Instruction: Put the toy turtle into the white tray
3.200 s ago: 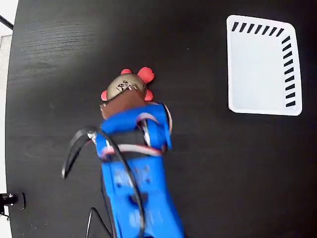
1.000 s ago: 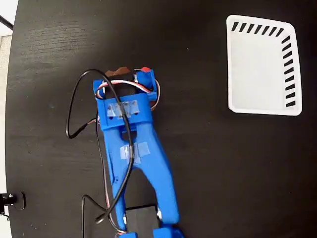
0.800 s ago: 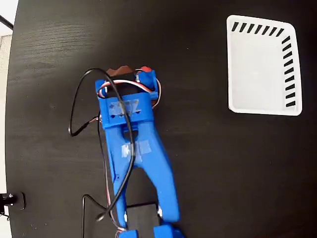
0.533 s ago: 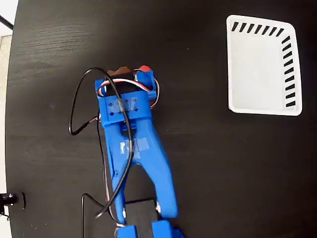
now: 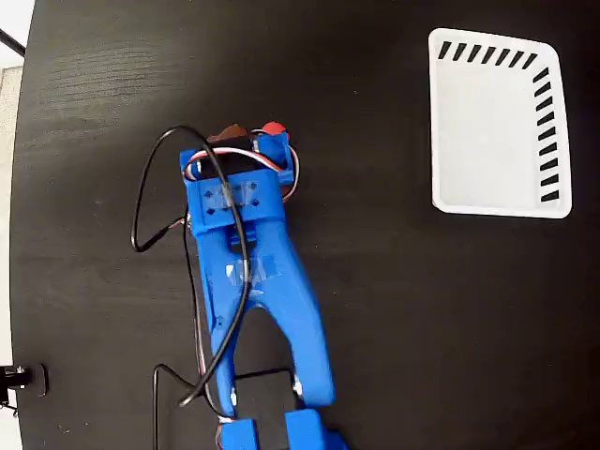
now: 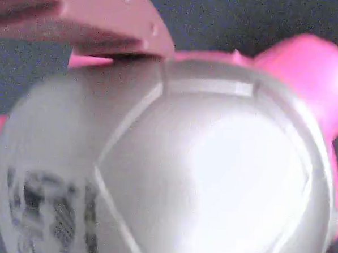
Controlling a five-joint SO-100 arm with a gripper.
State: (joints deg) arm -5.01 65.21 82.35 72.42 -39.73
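Note:
The toy turtle (image 5: 273,129) lies on the black table left of centre in the fixed view, almost wholly covered by the blue arm; only a red bit shows, beside a brownish gripper finger. My gripper (image 5: 242,150) is directly over it. In the wrist view the pale domed shell (image 6: 212,163), with a dark printed mark at the lower left, fills the frame very close up. Pink legs stick out around it. One finger (image 6: 78,14) lies along the shell's upper left edge, and the other is out of sight. The white tray (image 5: 448,202) stands at the upper right with nothing in it.
A black cable (image 5: 141,206) loops out to the left of the arm. The table's left edge (image 5: 19,225) runs down the frame, with a small black clamp (image 5: 19,378) at its lower part. Bare black table lies between the arm and the tray.
The arm has crept slightly up the picture, over the turtle. The turtle's visible red part has barely shifted, and the tray has not moved.

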